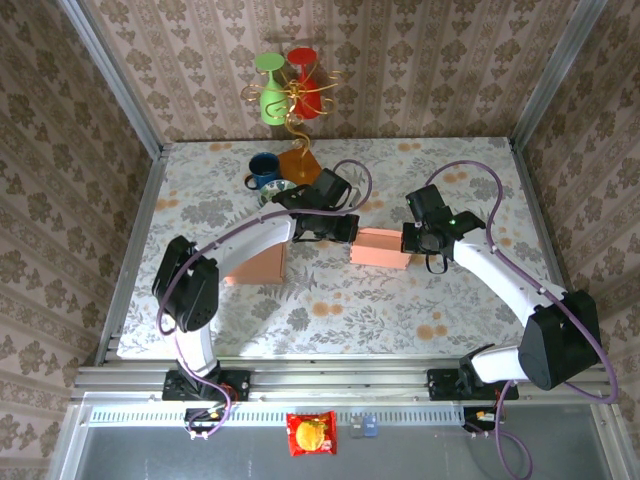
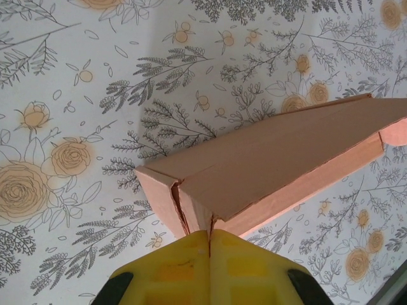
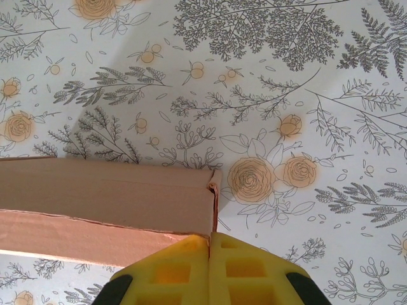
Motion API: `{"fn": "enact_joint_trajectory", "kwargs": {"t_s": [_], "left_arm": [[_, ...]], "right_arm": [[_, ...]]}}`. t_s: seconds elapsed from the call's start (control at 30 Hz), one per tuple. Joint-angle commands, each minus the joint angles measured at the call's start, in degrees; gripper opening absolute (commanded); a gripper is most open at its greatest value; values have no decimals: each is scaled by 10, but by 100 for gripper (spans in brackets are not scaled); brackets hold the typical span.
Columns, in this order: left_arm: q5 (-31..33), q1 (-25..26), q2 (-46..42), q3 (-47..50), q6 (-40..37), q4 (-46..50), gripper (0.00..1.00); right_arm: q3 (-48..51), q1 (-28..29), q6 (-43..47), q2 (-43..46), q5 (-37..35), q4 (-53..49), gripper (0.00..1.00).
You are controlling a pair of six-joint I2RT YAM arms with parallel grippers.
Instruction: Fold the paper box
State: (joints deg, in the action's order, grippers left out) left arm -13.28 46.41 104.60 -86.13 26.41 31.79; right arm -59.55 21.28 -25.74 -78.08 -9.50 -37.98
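The paper box (image 1: 380, 248) is salmon-pink cardboard, held up above the middle of the floral table between my two grippers. My left gripper (image 1: 348, 230) is at its left end and my right gripper (image 1: 408, 240) at its right end. In the left wrist view, the yellow fingers of the left gripper (image 2: 210, 232) are shut on a thin cardboard edge at the corner of the box (image 2: 273, 165). In the right wrist view, the right gripper (image 3: 209, 236) is shut on the end flap of the box (image 3: 108, 197). The walls are folded up along the box's length.
A flat pink cardboard piece (image 1: 258, 267) lies under the left arm. At the back stand a blue mug (image 1: 264, 170) and a wire stand (image 1: 300, 160) holding a green glass (image 1: 270, 90) and a red glass (image 1: 305, 85). A snack packet (image 1: 312, 433) lies below the table's front rail.
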Motion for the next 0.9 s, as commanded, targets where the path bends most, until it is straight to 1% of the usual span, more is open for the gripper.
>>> {"fn": "enact_joint_trajectory", "kwargs": {"t_s": [0.0,0.47,0.87], "left_arm": [[-19,-1,8,-7,12,7,0],[-11,2,-10,55,10,-52,0],[7,7,-20,76,-7,-60,0]], "right_arm": [[-11,4,-5,-8,-4,-17,0],[29,5,5,6,3,18,0],[51,6,2,21,3,20,0]]}}
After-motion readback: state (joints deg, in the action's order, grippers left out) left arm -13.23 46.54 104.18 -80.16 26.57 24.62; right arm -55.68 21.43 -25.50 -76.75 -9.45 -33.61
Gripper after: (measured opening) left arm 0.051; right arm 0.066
